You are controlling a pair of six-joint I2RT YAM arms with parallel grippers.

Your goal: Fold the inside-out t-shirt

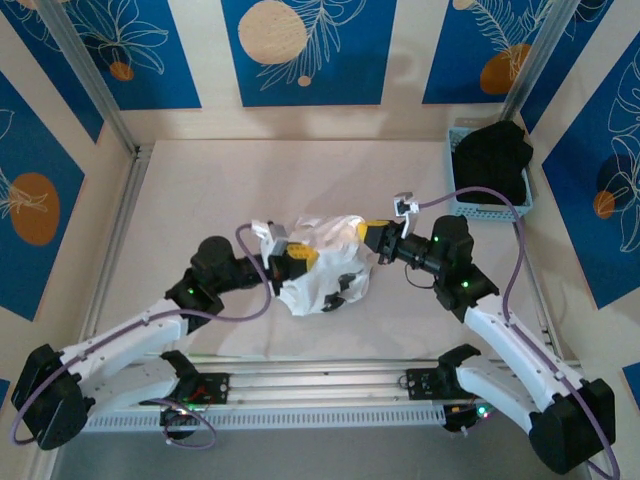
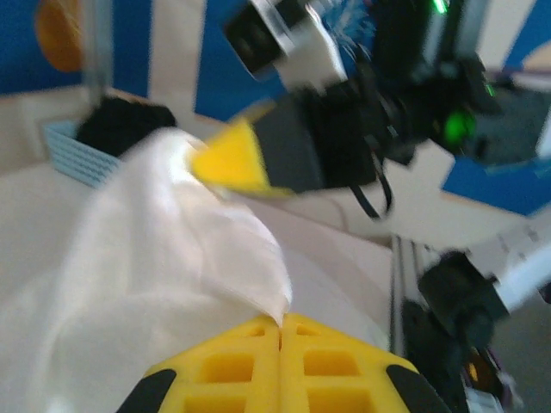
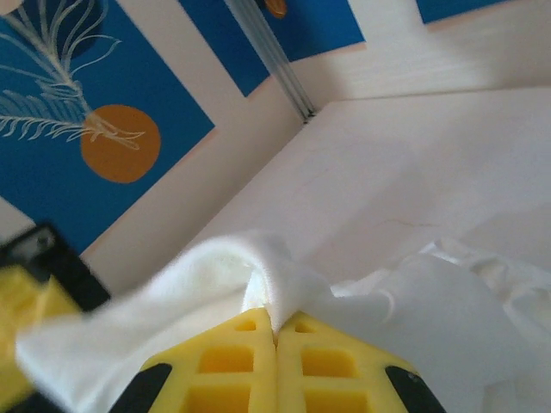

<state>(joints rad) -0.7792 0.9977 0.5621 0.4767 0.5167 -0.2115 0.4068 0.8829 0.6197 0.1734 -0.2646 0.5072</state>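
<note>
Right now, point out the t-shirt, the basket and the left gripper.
t-shirt [image 1: 325,242], top view, on the bunched white cloth's middle.
basket [image 1: 452,168], top view, on its left wall.
left gripper [image 2: 281,325], left wrist view, where the shut yellow fingertips meet.

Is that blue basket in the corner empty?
No, a black garment is piled in the basket.

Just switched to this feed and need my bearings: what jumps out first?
The white t-shirt is bunched mid-table, with the left gripper shut on its left side and the right gripper shut on its right. A black garment sits in the blue basket at the far right corner.
</note>
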